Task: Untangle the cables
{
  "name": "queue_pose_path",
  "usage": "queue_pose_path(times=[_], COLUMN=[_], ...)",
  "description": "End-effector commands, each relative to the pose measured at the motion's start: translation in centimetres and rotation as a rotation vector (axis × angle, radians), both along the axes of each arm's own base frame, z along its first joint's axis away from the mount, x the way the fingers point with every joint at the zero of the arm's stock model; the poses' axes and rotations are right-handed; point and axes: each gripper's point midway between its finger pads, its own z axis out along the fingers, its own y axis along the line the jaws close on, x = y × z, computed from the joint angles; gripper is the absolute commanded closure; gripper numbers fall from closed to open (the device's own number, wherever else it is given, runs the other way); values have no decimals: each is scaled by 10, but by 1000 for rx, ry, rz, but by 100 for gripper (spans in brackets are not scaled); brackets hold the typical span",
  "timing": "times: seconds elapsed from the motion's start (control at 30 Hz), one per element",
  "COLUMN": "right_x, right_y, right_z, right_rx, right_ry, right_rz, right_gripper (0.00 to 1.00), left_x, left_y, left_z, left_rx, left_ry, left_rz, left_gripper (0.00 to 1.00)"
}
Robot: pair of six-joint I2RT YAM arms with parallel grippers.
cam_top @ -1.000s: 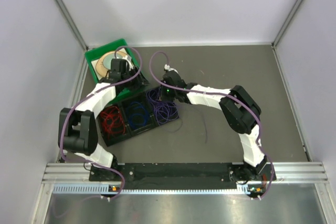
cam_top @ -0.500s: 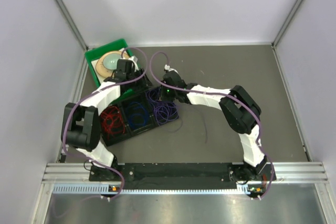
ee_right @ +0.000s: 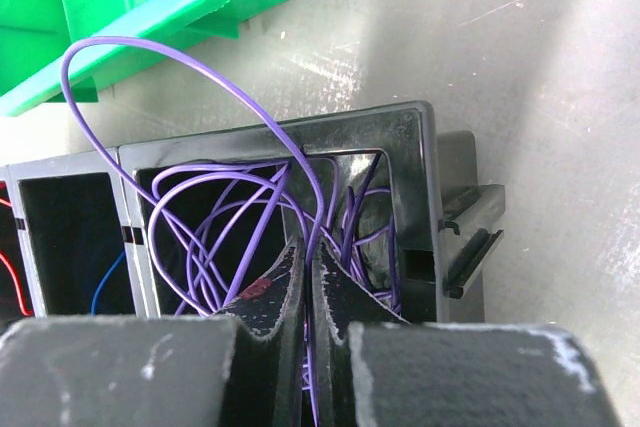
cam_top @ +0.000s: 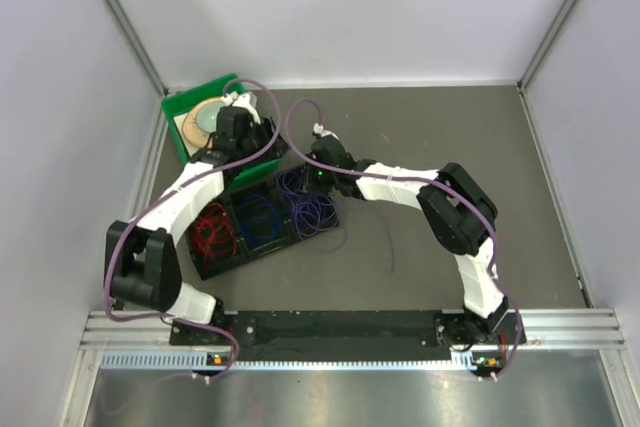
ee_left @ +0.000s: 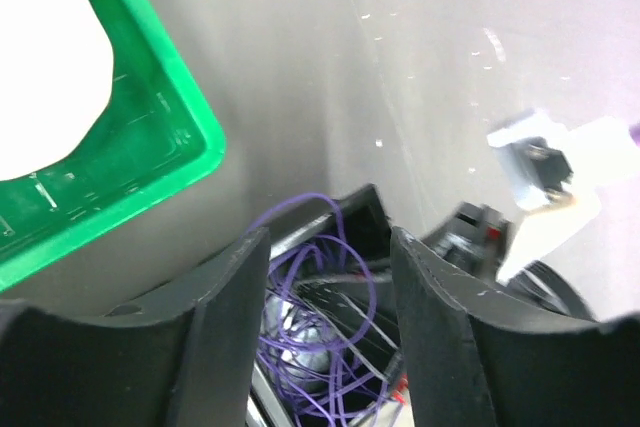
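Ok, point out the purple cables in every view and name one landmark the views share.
Top external: purple cables, left of centre, in the rightmost compartment of the black box.
Left wrist: purple cables, bottom centre.
Right wrist: purple cables, centre, one loop arching up out of the compartment.
Shared landmark: the green bin, upper left in all three.

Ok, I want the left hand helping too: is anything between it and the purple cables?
Nothing visible: the open left hand faces the purple cables in the black tray, where the right hand pinches one strand.
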Motion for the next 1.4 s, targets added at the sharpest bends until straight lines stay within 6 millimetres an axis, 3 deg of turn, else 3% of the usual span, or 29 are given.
queue_pose_path(times=[0.0,0.2,0.3,0.33,0.4,0.73,0.83,0.87,0.93,1.17,1.37], right_x=[-7,-9,-7,-8,-8,-9,-8,-6,-7,-5,-5], right_y=[9,9,9,9,9,9,5,5,-2,-4,-8], right_z=[4,5,6,5,6,10,16,29,31,70,95], right_rx=[26,28,31,30,31,38,38,60,61,111,135], right_ry=[-7,-7,-9,-8,-6,-11,-26,-54,-73,-163,-198], right_rz=[16,21,16,17,18,19,4,-1,-20,-15,-21], right_gripper=[100,100,100,100,100,100,100,100,94,53,47], left_x=[13,14,11,10,7,-7,-13,-14,-18,-20,-19], left_y=[3,-4,-7,-8,-10,-16,-18,-17,-15,-16,-17], left_z=[-20,-38,-36,-32,-31,-58,-66,-68,-72,-79,-79], left_rx=[34,22,11,7,4,-4,-6,1,8,1,-3], left_ry=[32,79,78,68,67,152,176,178,188,206,207], left_rz=[17,-2,-16,-18,-31,-71,-74,-68,-65,-63,-68], left_gripper=[43,49,73,89,100,100,100,100,100,100,100])
